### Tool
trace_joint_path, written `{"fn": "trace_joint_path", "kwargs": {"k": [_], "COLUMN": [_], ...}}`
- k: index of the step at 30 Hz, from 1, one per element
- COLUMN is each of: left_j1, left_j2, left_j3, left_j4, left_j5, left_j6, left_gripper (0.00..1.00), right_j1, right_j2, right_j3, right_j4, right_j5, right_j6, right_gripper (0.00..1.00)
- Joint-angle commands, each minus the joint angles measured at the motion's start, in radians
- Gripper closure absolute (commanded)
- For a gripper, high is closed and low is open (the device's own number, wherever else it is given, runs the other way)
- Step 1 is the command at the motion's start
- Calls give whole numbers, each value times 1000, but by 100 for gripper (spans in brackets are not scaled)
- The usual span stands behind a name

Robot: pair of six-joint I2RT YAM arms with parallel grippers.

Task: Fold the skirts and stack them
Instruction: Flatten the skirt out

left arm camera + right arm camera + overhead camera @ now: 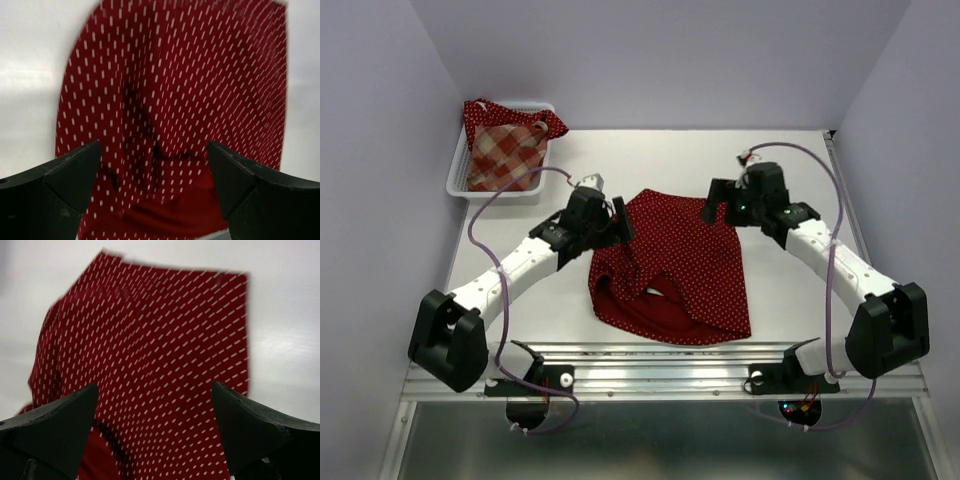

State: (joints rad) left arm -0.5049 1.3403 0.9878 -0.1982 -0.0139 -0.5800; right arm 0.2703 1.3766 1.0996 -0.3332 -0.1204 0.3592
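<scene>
A dark red polka-dot skirt lies spread on the white table between the two arms, its near hem rumpled and gaping. My left gripper hovers at its far left corner, open, with only dotted cloth below the fingers. Over the far right corner my right gripper is open too, above the same skirt. A red-and-tan plaid skirt sits in the white mesh basket, with another dark red dotted skirt behind it.
The basket stands at the table's far left corner against the wall. Lilac walls close in the left, back and right. A metal rail runs along the near edge between the arm bases.
</scene>
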Motion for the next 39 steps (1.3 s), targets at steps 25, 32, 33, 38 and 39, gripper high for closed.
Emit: {"fn": "trace_joint_path", "kwargs": {"k": [25,32,33,38,39], "left_j1": [-107,-106,-106,-104,-103], "left_j2": [-234,-357,-395,-512,-548], "left_j3": [-299,-299,-295,-297,-319], "left_j4": [-239,-251,-253,-334,-349], "left_j5": [-227,-259,-270,-365,-376], "left_j6": [-314,-391,-399,-501,-527], "left_gripper": [100,100,100,100,100], "right_j1": [618,627,627,627,636], "right_j2": [157,41,9,-187,-203], "right_j3": [-207,-147,-123,-102,-112], "right_j4": [-73,-183,-211,-366,-365], "right_j5": [321,271,266,58,0], "right_j6": [53,58,47,-9,-9], "right_gripper": [69,99,99,99,100]}}
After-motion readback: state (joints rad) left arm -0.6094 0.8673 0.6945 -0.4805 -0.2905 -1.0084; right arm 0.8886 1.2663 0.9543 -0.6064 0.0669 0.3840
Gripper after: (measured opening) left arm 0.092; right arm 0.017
